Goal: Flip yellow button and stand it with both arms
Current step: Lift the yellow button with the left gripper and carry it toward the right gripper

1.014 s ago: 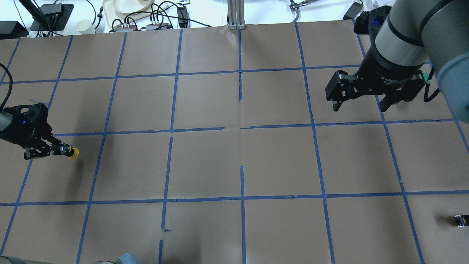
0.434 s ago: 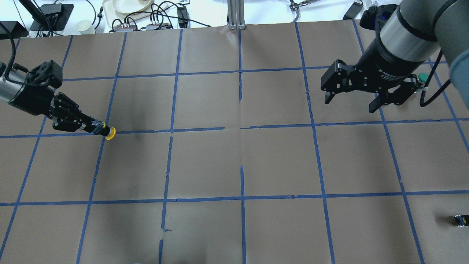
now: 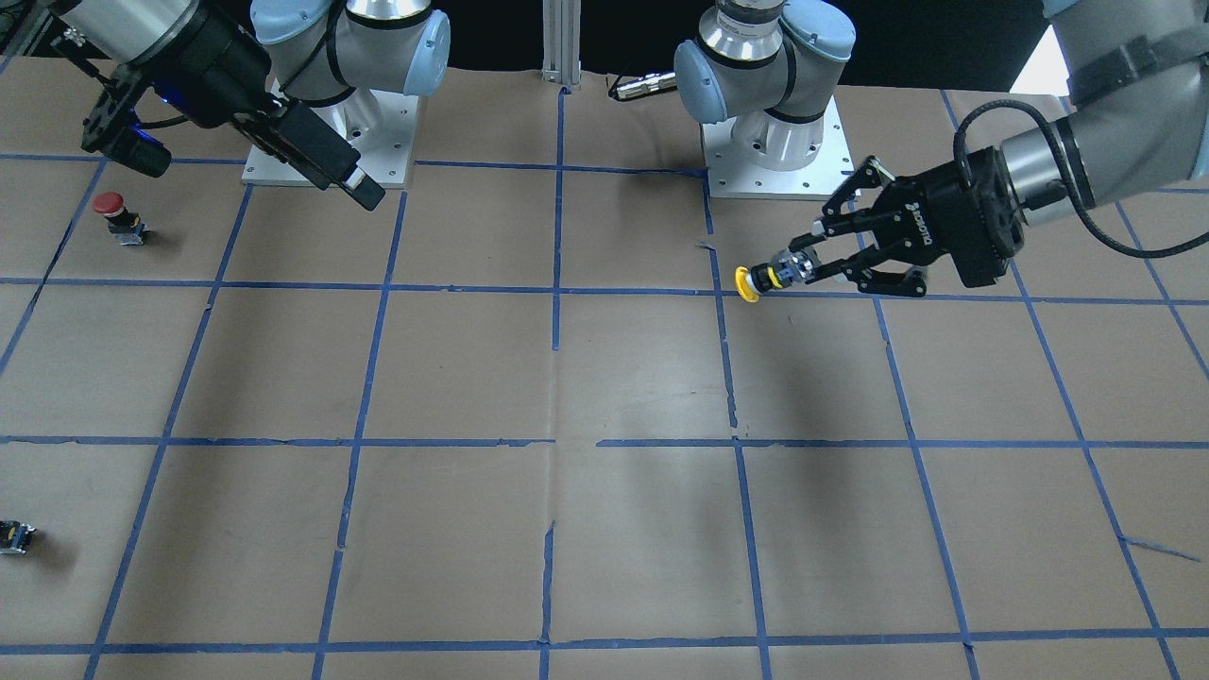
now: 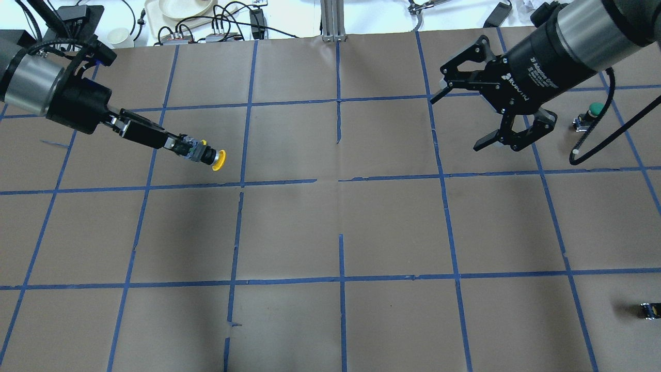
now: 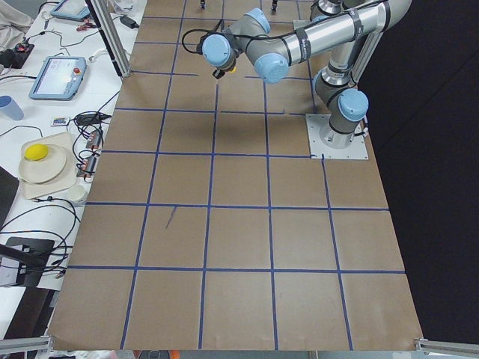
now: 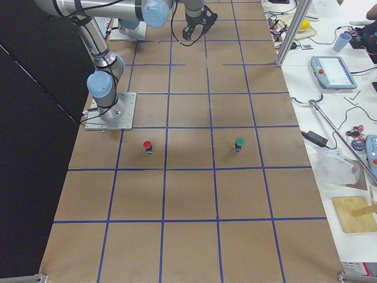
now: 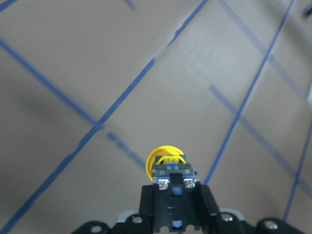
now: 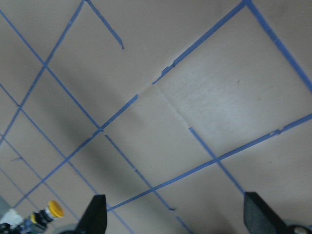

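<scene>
The left hand (image 4: 179, 145) is pinching the yellow button (image 4: 204, 153) by its blocky body, with the fingers pressed onto it from both sides. The button slants steeply downwards and sticks straight out past the fingertips, its round cap at the end farthest from the hand and turned towards the right hand (image 4: 458, 123). From the left wrist the button (image 7: 168, 165) sits just beyond the two black fingers, the silver-and-black body nearest and the yellow cap behind it. Hand and button are clear of the worktop (image 4: 392, 227), which is brown paper crossed by blue tape lines, and a soft shadow lies on the paper beneath them. The front view shows the same hold, the left hand (image 3: 805, 268) reaching sideways with the button (image 3: 763, 280) at its tips. The right hand is well apart from the left, spread wide with nothing between its fingers, and it too is above the worktop, its opening turned mostly down. From the right wrist the two fingertips (image 8: 96, 210) stand far apart at the lower edge, and the button (image 8: 48, 213) shows small, far off beyond one of them. A green button (image 4: 593, 111) stands on the paper just behind the right hand, near its cable. A red button (image 3: 113, 212) stands on the paper near the right hand (image 3: 263, 182) on its other side.
</scene>
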